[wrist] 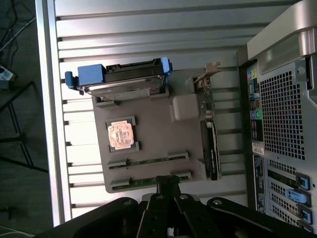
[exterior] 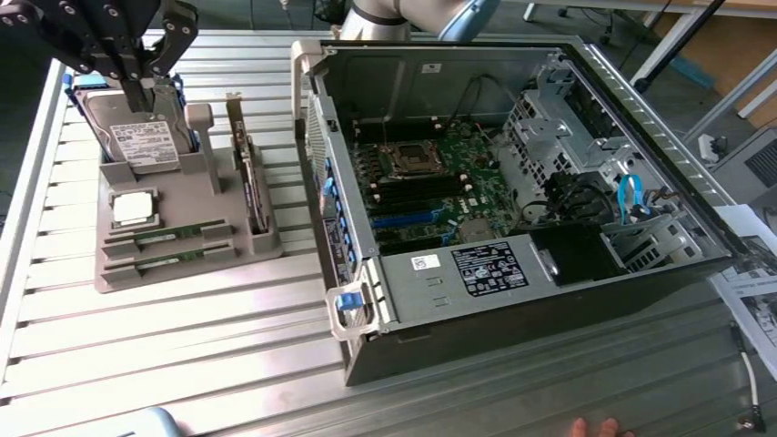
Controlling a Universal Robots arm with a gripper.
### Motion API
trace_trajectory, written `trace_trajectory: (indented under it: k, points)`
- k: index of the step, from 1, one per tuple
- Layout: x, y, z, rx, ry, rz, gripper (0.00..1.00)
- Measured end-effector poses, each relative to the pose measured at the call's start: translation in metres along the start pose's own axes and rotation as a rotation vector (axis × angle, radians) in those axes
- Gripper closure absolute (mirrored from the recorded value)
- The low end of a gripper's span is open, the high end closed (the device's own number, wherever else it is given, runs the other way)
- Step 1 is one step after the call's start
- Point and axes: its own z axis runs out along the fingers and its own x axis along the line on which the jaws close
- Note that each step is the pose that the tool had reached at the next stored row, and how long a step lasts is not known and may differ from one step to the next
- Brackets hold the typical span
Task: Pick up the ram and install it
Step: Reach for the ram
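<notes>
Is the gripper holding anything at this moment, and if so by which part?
Nothing is held. The gripper is shut empty above the grey tray, and both ram strips lie in their tray slots.

Hard drive, processor and expansion card occupy a grey tray.

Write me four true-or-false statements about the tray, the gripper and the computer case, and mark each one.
1. Two ram sticks lie in slots of the grey tray. True.
2. The gripper is clamped on a ram stick. False: it is shut on nothing, up above the tray.
3. The computer case lies open with its motherboard showing. True.
4. The hard drive sits inside the case. False: it stands on the tray, next to the processor.
</notes>
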Motion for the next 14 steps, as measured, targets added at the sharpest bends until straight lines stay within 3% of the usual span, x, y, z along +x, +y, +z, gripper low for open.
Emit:
trace_trajectory:
  k: [14]
  points:
    - [-0.001,-0.012,-0.0005,0.0004,-0.0001,0.0,0.89]
